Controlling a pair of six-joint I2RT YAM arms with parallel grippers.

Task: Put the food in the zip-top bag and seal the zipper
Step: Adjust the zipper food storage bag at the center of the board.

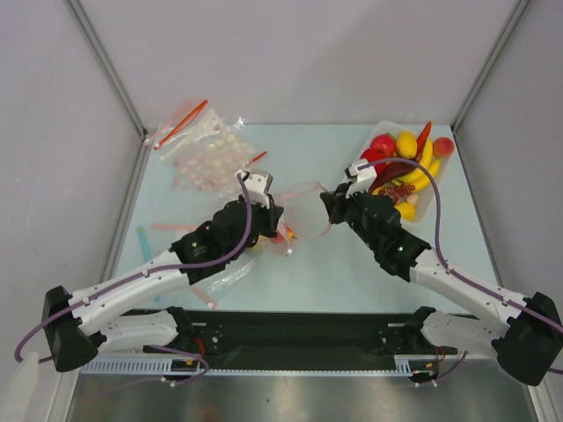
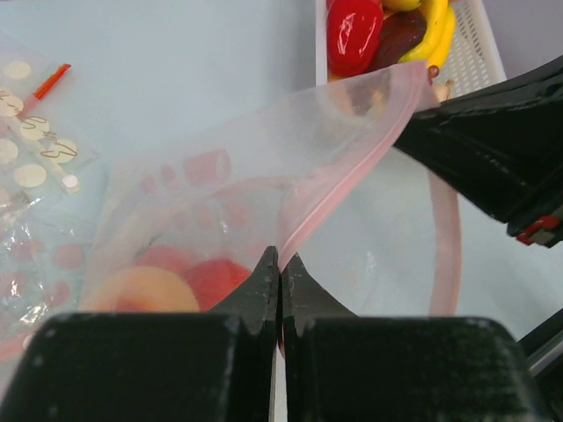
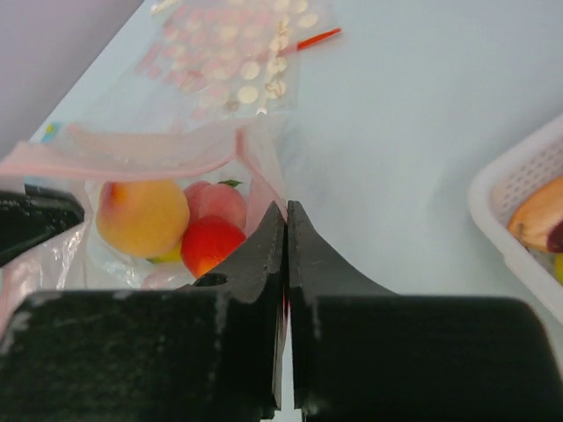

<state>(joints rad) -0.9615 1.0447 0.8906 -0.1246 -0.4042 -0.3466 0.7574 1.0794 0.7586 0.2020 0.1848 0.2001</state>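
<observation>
The zip-top bag [image 1: 303, 202] hangs stretched between my two grippers above the table. My left gripper [image 1: 267, 209] is shut on its pale pink zipper [image 2: 345, 178] at one end, as the left wrist view [image 2: 281, 257] shows. My right gripper [image 1: 333, 204] is shut on the zipper's other end, as the right wrist view [image 3: 287, 209] shows. Inside the bag lie an orange peach [image 3: 141, 216], a pink peach [image 3: 216, 202] and a red piece of food [image 3: 211, 245]. More food [image 1: 406, 163], including a red pepper [image 2: 353, 32], lies in the white tray [image 1: 435, 200].
Clear bags printed with pale dots [image 1: 207, 154] lie at the back left, also in the right wrist view [image 3: 236, 61]. A crumpled clear bag [image 1: 224, 280] lies under the left arm. The tray stands at the back right. Grey walls close in the table.
</observation>
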